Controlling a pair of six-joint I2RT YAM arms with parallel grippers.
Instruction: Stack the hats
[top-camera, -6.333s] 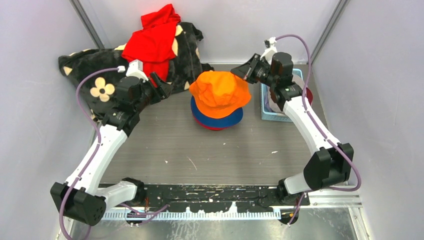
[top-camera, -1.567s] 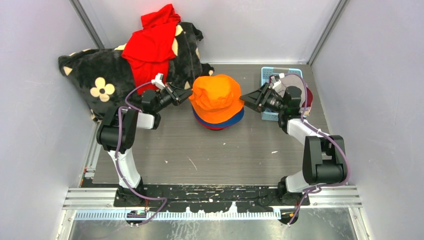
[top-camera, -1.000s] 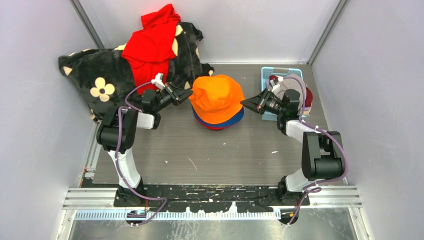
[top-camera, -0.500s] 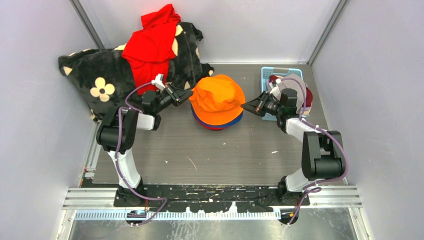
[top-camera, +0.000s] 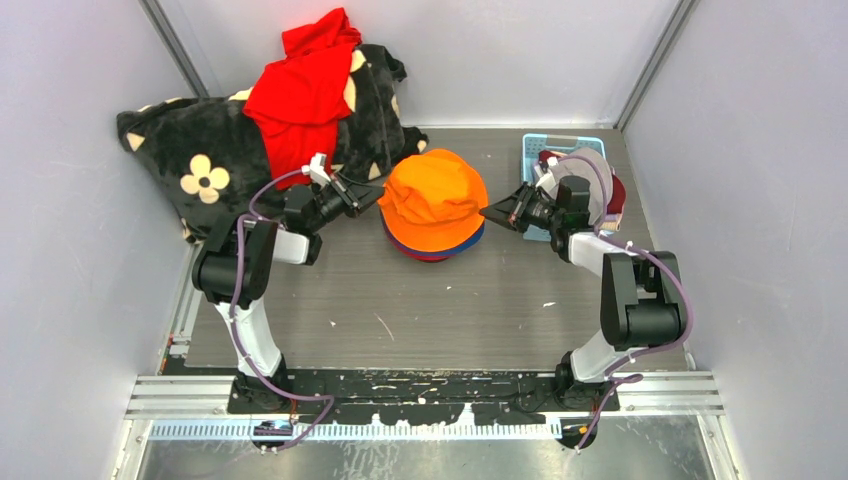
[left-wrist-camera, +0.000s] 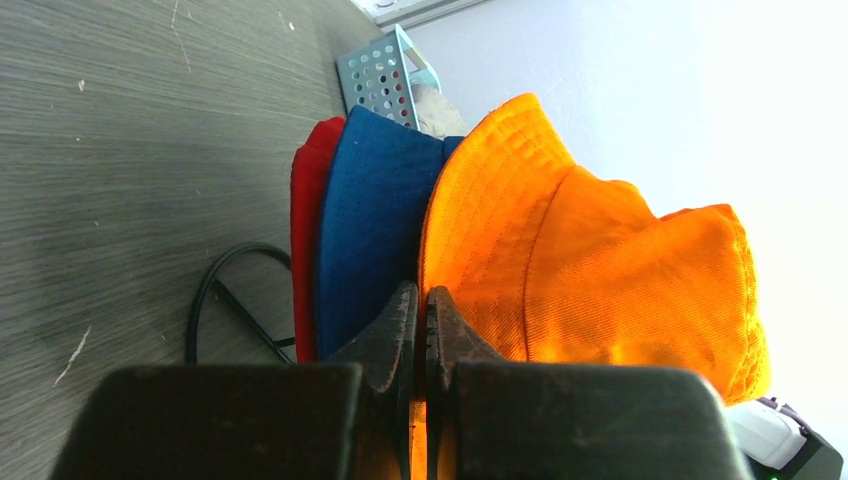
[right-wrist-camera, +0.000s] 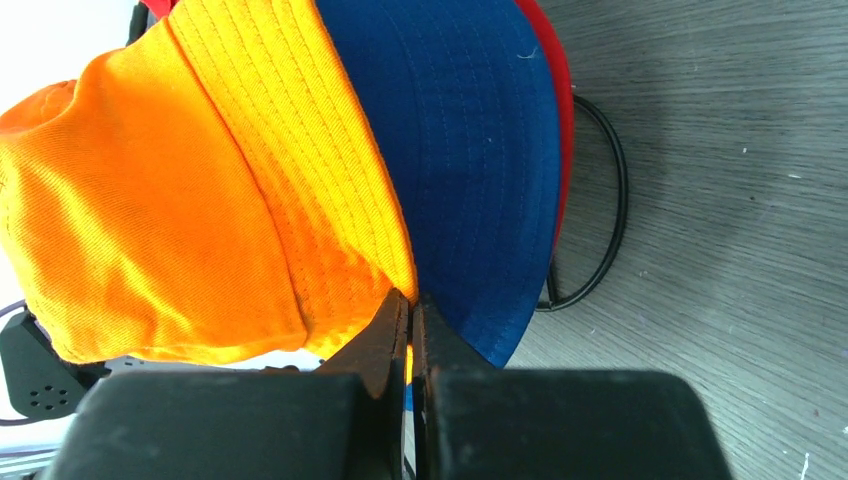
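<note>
Red hat (left-wrist-camera: 305, 240), blue hat (left-wrist-camera: 370, 220) and orange hat (top-camera: 433, 197) are stacked; the orange brim is pinched by left end effector (top-camera: 374, 197) and right end effector (top-camera: 488, 212). A grey hat (top-camera: 592, 172) is left in the basket (top-camera: 545, 139).

We see a grey, wood-grained bench (top-camera: 400, 300), scuffed with white flecks. At its far left a black blanket with cream flowers (top-camera: 190, 150) lies heaped on it, and at its far right stands a pale blue basket (top-camera: 550, 140). In the middle a red hat (left-wrist-camera: 305, 240) rests on a black wire stand, carrying a blue hat (left-wrist-camera: 370, 230) and an orange hat (top-camera: 435, 195). The stand's wire foot shows on the bench under the red brim.
</note>
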